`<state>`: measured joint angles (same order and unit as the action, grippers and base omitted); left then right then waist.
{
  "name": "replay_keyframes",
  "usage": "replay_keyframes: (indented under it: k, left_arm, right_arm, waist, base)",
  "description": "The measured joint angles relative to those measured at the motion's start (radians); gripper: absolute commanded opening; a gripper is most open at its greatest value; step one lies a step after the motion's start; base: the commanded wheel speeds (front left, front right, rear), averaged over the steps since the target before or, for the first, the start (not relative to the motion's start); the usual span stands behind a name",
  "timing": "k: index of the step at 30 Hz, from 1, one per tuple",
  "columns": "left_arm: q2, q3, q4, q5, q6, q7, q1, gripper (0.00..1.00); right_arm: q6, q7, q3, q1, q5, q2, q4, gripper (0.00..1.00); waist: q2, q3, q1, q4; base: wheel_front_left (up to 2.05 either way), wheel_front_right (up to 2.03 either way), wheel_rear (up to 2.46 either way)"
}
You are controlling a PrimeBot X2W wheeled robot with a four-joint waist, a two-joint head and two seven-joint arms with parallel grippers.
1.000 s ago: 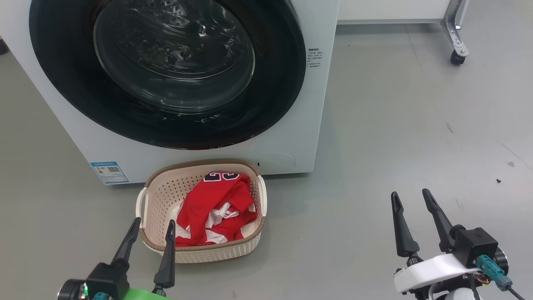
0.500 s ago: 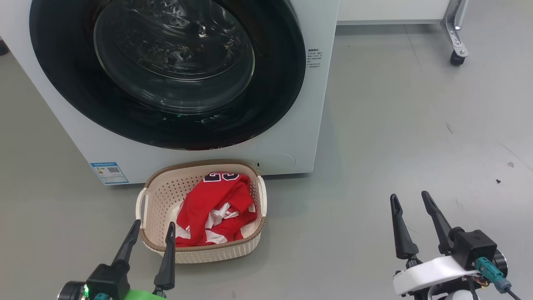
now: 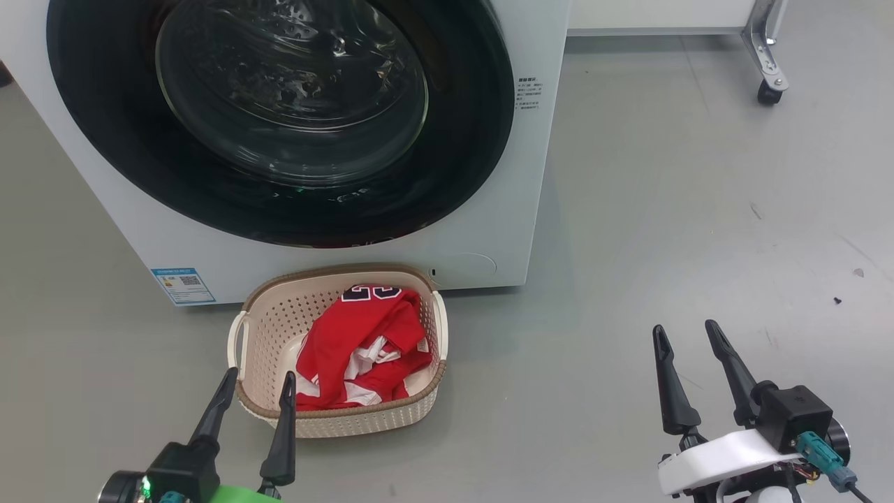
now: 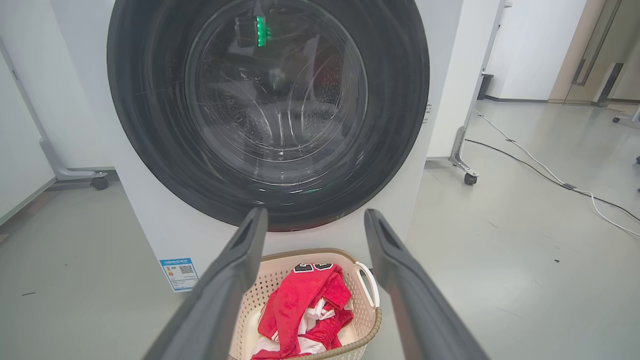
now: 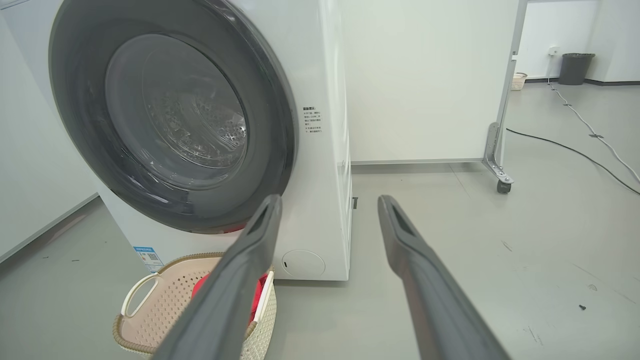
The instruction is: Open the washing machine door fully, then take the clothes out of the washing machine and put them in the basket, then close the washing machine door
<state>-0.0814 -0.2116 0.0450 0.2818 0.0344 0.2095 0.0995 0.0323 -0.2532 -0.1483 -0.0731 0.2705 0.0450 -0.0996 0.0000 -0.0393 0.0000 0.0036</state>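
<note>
Count at this moment: 2 grippers, 1 washing machine, 1 door, 1 basket, 1 heap of clothes

My left gripper (image 3: 259, 374) has its 2 fingers (image 3: 282, 433) spread wide with nothing between them. My right gripper (image 3: 684, 327) is the same: 2 fingers (image 3: 672, 391) wide apart and empty.

The basket (image 3: 363, 423) sits on the grey floor (image 3: 663, 209) just ahead of the left gripper. In the head view the fingertips overlap its near rim; I cannot tell if they touch it. In the left wrist view it lies between and beyond the two fingers. It has 2 white handles, one on each short side. It is well apart from the right gripper, off to that gripper's left.

The clothes (image 3: 363, 335) are inside the basket, a red heap with white trim and dark numbers at the far edge. I cannot count the garments in the bundle.

The washing machine (image 3: 489, 237) stands straight ahead of the left gripper, right behind the basket, ahead and to the left of the right gripper. Its door (image 3: 475, 126) lies flush against the front, closed, and the steel drum shows through the glass. There is 1 blue label (image 3: 183, 285) at the lower front corner and 1 block of black print (image 3: 528, 94) beside the door.

There is 1 caster wheel (image 3: 768, 94) far ahead of the right gripper
</note>
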Motion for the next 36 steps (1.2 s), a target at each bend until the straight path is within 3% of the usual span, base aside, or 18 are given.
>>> replay_keyframes:
  k: [5, 6, 15, 36]
  left_arm:
    - [0.000, -0.002, -0.002, 0.000, 0.000, -0.002, 0.000, 1.00]
    - [0.001, -0.003, 0.002, 0.000, 0.000, -0.002, 0.000, 0.00]
    - [0.013, -0.017, 0.061, 0.029, -0.004, -0.002, 0.025, 0.00]
    - [0.018, 0.024, 0.054, 0.335, -0.024, -0.043, 0.024, 0.00]
  right_arm:
    - [0.000, 0.000, 0.000, 0.000, 0.000, 0.000, 0.002, 1.00]
    - [0.000, 0.000, 0.000, 0.000, 0.000, -0.001, -0.002, 0.00]
    - [0.001, 0.001, -0.006, -0.035, 0.033, -0.012, -0.056, 0.00]
    - [0.010, 0.052, 0.030, -0.037, 0.342, -0.010, -0.039, 0.00]
  waist:
    - [0.0000, -0.003, 0.0000, 0.002]
    - [0.0000, -0.003, 0.0000, 0.002]
    - [0.0000, -0.002, 0.0000, 0.002]
    - [0.0000, 0.005, 0.0000, 0.001]
  base:
    - [0.00, 0.00, 0.00]
    - [0.00, 0.00, 0.00]
    - [0.00, 0.00, 0.00]
    - [0.00, 0.00, 0.00]
